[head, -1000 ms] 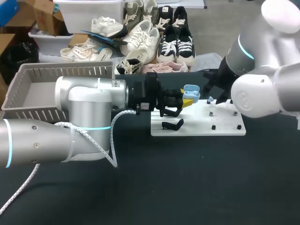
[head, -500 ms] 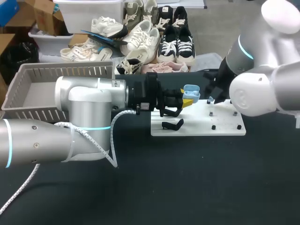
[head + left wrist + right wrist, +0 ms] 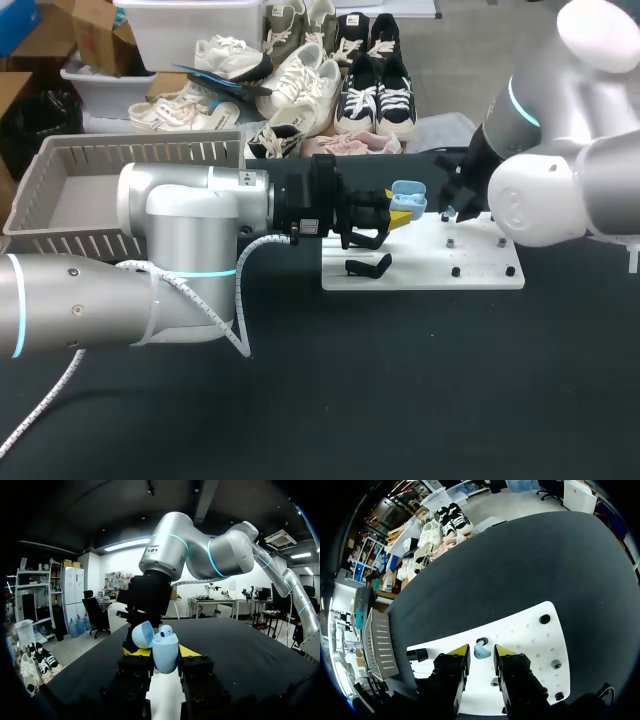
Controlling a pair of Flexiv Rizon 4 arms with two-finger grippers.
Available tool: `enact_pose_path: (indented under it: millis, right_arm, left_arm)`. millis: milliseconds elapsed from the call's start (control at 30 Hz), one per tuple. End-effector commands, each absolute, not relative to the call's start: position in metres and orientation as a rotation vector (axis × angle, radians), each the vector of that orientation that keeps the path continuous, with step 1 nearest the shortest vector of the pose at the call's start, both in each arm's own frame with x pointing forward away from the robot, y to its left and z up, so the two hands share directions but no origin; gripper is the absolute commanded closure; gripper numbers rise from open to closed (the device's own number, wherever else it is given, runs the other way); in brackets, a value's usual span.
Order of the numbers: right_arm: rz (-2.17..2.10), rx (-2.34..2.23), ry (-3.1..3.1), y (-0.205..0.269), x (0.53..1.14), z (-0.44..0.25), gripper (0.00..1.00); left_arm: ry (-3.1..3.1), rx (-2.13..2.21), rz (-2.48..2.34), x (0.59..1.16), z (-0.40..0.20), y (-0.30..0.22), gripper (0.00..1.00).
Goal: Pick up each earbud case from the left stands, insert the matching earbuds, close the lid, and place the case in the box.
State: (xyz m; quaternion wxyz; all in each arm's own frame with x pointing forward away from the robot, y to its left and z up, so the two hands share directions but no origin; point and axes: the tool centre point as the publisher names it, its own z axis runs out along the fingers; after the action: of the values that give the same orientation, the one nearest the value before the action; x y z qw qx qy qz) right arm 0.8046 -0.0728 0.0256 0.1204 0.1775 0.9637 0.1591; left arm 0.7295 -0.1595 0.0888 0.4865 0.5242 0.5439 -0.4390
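The left gripper [image 3: 161,651] pinches a blue earbud case [image 3: 166,656] from both sides, with its lid up. In the head view the case sits just above the middle. The right gripper [image 3: 481,656] has its fingers a little apart. A small blue earbud [image 3: 481,651] sits between them on the white board [image 3: 530,632]. The grey basket [image 3: 140,150] is at the upper left.

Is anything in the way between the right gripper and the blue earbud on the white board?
Nothing visible. In the right wrist view the blue earbud sits on the white board, just ahead of the open right gripper and in line with the gap between its fingers, with no object between them.
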Motion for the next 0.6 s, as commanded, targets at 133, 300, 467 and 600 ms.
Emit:
enact_pose_path:
  millis: [133,300,467,600]
  right_arm:
    - [0.467,0.532,2.827,-0.0715,0.8073,0.0219,0.78]
    - [0.464,0.536,2.83,-0.071,0.8071,0.022,0.97]
    - [0.464,0.537,2.829,-0.0702,0.8063,0.0241,1.0]
    - [0.471,0.542,2.821,-0.0715,0.8031,0.0316,1.0]
  left_arm:
    - [1.322,1.272,-1.065,0.7284,0.0885,-0.1591,1.0]
    - [1.322,1.272,-1.065,0.7284,0.0885,-0.1591,1.0]
    - [1.322,1.272,-1.065,0.7284,0.0885,-0.1591,1.0]
    - [1.322,1.272,-1.065,0.7284,0.0885,-0.1591,1.0]
